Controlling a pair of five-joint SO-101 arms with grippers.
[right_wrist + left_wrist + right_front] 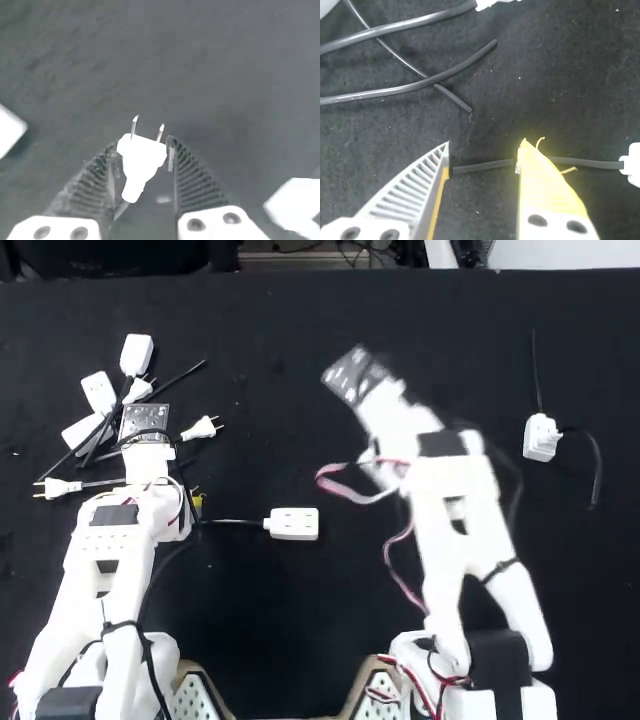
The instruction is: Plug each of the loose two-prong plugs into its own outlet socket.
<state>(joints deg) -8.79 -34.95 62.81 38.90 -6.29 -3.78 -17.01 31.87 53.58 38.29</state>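
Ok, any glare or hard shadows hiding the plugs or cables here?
High view: even light, no glare; the white outlet socket stands out on the matte black cloth. Left wrist view: the black cable between the open left pincer casts hardly any shadow. Right wrist view: the two-prong plug in the right pincer is bright, with small glints on its prongs; nothing hidden.

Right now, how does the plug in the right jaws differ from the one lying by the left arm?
The held plug is clamped in the right jaws; the lying plug rests loose on the cloth. The lying plug trails a black cable; a short piece of cable shows below the held plug. Both are white with two prongs.
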